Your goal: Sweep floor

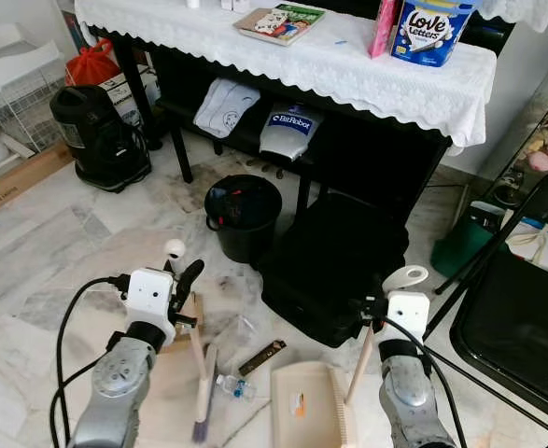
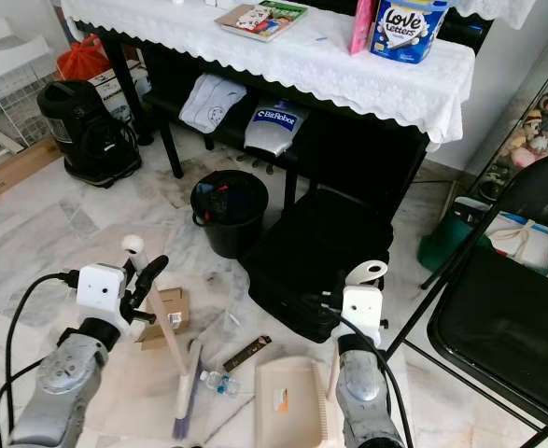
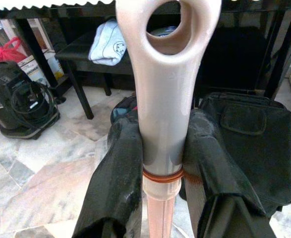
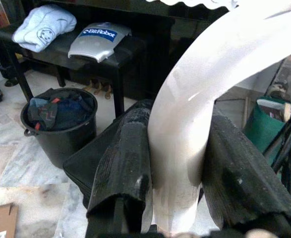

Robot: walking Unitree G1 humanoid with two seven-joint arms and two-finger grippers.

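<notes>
Broom (image 1: 202,387) stands on the marble floor (image 1: 40,271), its handle clamped in the left claw (image 3: 163,163); the right claw (image 4: 177,163) grips the dustpan (image 1: 303,404) handle. Best to draw short strokes toward the pan's lip, catching the small bottle (image 1: 231,385) and wrapper (image 1: 261,357) between them. Beyond lie a black bin (image 1: 243,213), a black bag (image 1: 334,266) and the lace-draped desk (image 1: 348,65).
</notes>
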